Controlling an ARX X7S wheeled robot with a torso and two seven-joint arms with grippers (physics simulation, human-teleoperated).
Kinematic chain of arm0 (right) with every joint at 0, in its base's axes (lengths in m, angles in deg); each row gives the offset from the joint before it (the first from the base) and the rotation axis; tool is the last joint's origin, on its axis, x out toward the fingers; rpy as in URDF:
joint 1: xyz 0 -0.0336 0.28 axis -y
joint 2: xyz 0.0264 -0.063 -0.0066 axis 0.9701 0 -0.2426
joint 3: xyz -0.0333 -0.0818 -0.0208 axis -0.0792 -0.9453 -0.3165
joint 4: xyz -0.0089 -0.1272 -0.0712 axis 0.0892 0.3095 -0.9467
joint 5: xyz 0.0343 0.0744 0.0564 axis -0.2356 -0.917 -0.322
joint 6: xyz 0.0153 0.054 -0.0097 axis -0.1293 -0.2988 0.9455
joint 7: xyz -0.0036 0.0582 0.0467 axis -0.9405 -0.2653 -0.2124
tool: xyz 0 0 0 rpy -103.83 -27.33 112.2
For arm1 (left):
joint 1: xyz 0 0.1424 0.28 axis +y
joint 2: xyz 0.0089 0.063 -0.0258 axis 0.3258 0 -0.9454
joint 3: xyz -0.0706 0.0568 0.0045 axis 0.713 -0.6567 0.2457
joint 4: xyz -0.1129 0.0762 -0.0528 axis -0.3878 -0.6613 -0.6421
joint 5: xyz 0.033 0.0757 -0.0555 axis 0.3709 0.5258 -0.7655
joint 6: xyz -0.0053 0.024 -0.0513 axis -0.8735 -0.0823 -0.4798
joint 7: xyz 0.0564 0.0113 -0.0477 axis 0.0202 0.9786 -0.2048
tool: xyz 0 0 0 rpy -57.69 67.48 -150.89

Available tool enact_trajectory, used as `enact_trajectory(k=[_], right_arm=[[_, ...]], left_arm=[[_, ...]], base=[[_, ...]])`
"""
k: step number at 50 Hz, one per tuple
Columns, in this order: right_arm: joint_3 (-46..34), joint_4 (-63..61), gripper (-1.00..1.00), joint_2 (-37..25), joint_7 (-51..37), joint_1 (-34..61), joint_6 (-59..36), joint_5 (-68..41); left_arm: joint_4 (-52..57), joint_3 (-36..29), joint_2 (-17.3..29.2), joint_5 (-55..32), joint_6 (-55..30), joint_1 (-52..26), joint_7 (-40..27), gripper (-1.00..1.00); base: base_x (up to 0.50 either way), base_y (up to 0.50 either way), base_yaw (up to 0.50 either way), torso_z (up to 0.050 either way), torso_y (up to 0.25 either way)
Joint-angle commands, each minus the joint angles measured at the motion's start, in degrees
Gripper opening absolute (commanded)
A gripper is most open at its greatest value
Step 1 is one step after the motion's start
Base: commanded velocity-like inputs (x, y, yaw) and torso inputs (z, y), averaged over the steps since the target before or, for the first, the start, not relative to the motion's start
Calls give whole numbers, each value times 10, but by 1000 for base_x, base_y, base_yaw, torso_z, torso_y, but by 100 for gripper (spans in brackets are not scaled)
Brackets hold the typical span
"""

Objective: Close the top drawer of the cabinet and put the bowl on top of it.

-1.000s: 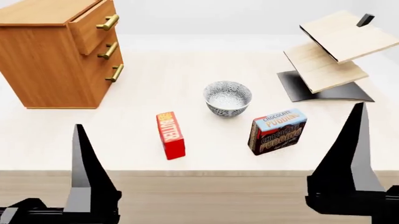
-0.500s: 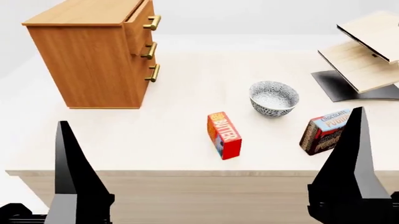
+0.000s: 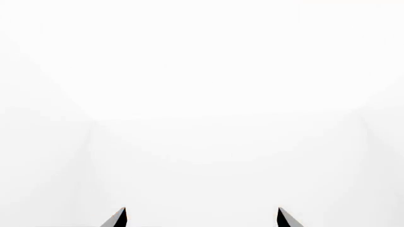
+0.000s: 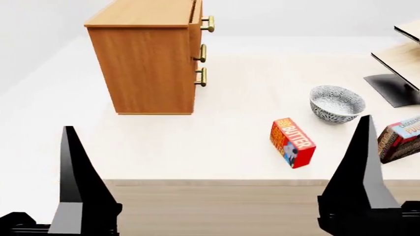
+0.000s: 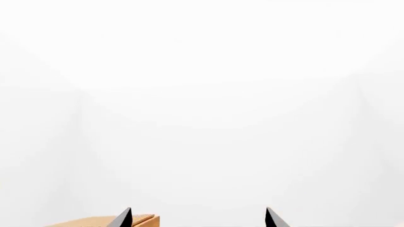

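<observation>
While both arms hang low at the near edge of the table (image 4: 164, 162), nothing is held: the left gripper (image 3: 200, 218) shows its two dark fingertips set well apart with blank white between them, and the right gripper (image 5: 198, 217) stands the same, spread wide and empty.

In the head view each gripper shows only as a tall black wedge rising past the near table edge, and neither is near any object yet.

Farther in, a red butter box (image 4: 292, 142) lies tilted on the tabletop, right of centre. To its right, at the frame edge, sits a chocolate pudding box (image 4: 400, 142). Just beyond the butter box rests the bowl (image 4: 337, 103), upright and apart from both boxes. A pale wooden rack (image 4: 404, 59) is cut off at the far right.

Farthest back on the left stands the cabinet (image 4: 147, 64), its drawer fronts facing right. The top drawer (image 4: 196, 14) juts out slightly past the two below it, so it seems to be still ajar.

The step in hand looks to be the approach to that drawer. It would go best by bringing a gripper level with the drawer front (image 4: 195, 23), beside the brass handle (image 4: 207, 24), and pushing straight along the drawer's travel, flat and slow, so the cabinet does not slide or twist. The bowl should wait until the front sits flush.
</observation>
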Motion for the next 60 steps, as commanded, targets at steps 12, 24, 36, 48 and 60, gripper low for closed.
enact_trajectory(k=[12, 24, 36, 48, 60], right_arm=[[-3, 18, 100, 12, 18, 3, 10, 14], [-5, 22, 100, 15, 14, 8, -2, 5], [-6, 20, 100, 12, 21, -1, 24, 25], [-12, 23, 100, 15, 30, 6, 18, 19], [-15, 25, 100, 16, 33, 8, 12, 17]], left_arm=[[-10, -5, 2, 12, -1, -4, -4, 100], [-16, -9, 6, 13, 7, -2, -8, 100], [-13, -12, 10, 12, 4, -3, -11, 100], [-25, -14, 13, 12, 18, -1, -13, 100], [-19, -16, 15, 11, 8, -4, -16, 100]], base=[[0, 500, 0, 0, 0], [0, 287, 0, 0, 0], [71, -15, 0, 0, 0], [500, -154, 0, 0, 0], [500, -169, 0, 0, 0]])
